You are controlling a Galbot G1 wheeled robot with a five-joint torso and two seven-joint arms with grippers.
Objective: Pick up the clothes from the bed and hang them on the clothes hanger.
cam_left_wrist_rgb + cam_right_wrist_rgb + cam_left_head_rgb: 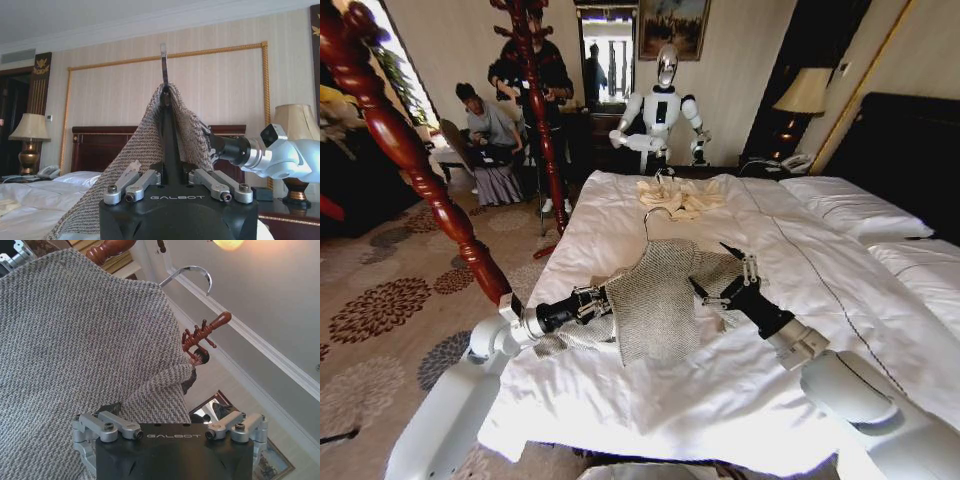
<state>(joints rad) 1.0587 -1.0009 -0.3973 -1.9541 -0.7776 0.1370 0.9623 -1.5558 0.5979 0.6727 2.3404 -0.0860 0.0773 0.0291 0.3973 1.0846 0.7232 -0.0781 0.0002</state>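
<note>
The left gripper point(602, 300) has its fingers point(134, 172) clenched on the black clothes hanger point(167, 145), with the grey-beige jacket point(660, 295) draped over it and lifted just above the white bed point(740, 390), the metal hook point(655, 215) pointing toward the far end. The right gripper point(720, 275) sits at the jacket's other shoulder with its fingers point(750, 265) spread wide apart, touching the weave but gripping nothing. "GALBOT" is printed on both wrist housings.
</note>
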